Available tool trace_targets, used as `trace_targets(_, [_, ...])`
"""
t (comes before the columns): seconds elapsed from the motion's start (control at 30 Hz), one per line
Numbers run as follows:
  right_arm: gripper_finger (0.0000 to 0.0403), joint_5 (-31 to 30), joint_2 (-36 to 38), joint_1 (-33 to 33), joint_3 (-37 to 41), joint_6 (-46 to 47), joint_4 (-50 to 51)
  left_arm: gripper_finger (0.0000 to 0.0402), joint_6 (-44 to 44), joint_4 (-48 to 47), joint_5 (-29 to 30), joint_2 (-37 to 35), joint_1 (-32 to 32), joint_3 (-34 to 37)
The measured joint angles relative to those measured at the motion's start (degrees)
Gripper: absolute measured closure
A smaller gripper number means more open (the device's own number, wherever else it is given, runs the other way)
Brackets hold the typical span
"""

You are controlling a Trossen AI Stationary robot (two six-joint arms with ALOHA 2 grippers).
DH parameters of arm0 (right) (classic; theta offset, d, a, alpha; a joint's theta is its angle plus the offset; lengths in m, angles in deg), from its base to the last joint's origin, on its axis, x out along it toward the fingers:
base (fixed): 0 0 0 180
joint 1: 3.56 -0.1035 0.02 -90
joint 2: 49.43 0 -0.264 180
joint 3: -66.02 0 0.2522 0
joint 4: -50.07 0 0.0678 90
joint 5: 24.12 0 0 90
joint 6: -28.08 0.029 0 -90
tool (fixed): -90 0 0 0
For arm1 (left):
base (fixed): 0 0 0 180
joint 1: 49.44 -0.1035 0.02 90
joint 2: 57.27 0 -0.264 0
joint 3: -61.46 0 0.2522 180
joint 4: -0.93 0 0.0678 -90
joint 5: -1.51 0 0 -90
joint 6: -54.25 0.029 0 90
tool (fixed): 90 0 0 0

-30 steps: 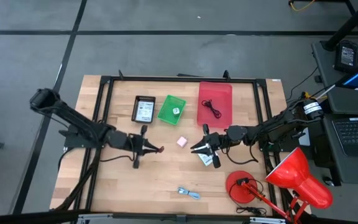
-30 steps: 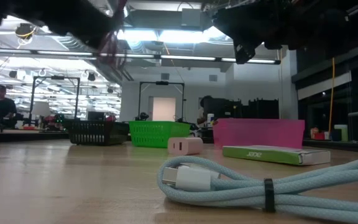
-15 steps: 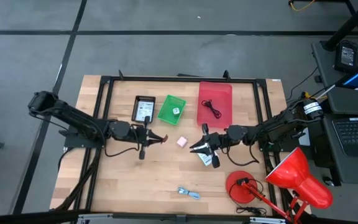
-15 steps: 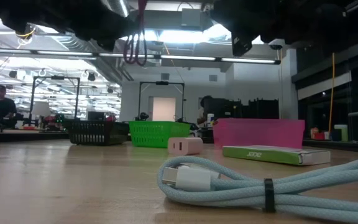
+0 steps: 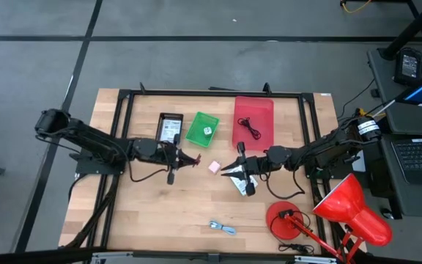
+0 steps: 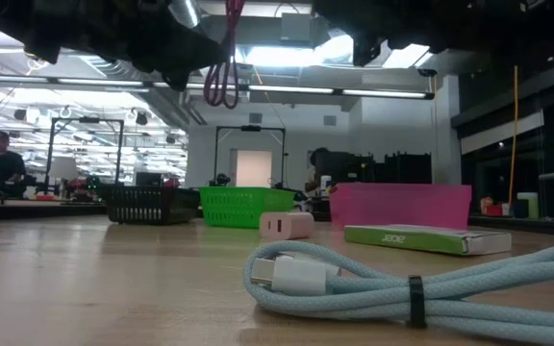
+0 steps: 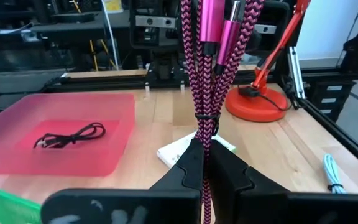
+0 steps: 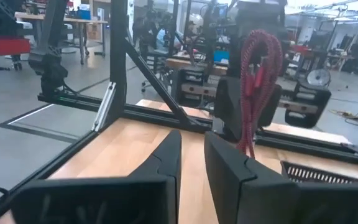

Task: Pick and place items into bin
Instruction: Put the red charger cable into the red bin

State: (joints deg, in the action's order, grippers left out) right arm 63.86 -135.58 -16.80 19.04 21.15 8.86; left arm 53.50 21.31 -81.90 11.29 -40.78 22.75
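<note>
Wooden table (image 5: 160, 213) carries three bins: one red bin (image 5: 253, 122) at one o'clock holding one black cord (image 5: 250, 127), one green, one black. Both arms reach high toward centre. The left gripper (image 5: 185, 158) is clenched on the red cord (image 7: 205, 74), which dangles clear of the wood. The right gripper (image 5: 234, 169) hovers, fingers slightly parted, grasping nothing, over one white packet (image 5: 242, 186) at five o'clock of the pink cube (image 5: 214, 166).

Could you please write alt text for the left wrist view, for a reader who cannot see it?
The left gripper holds a bundled red-and-black braided cord upright between its shut fingers. Beyond it on the wooden table sit a red bin holding a black cord, a white packet and a red desk lamp.
</note>
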Motion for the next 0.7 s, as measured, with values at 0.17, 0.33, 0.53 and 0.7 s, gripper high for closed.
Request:
trace_targets(0.17, [0.0351,-0.39,0.0,0.24,-0.5,-1.06,0.79,0.0398,0.0,0.9,-2.05,0.1,-0.98,-0.02])
trace_targets(0.33, [0.0331,-1.99,0.0,1.51,-0.47,0.0,3.56,0.0398,0.0,0.85,-2.05,0.12,-1.01,-0.02])
trace_targets(0.53, [0.0278,-2.01,0.0,3.64,-0.47,2.13,3.88,0.0398,0.0,0.85,-2.03,0.12,-1.01,-0.02])
trace_targets(0.7, [0.0245,-2.01,0.0,4.37,-0.48,2.07,3.86,0.0398,0.0,0.93,-1.87,0.12,-1.01,-0.02])
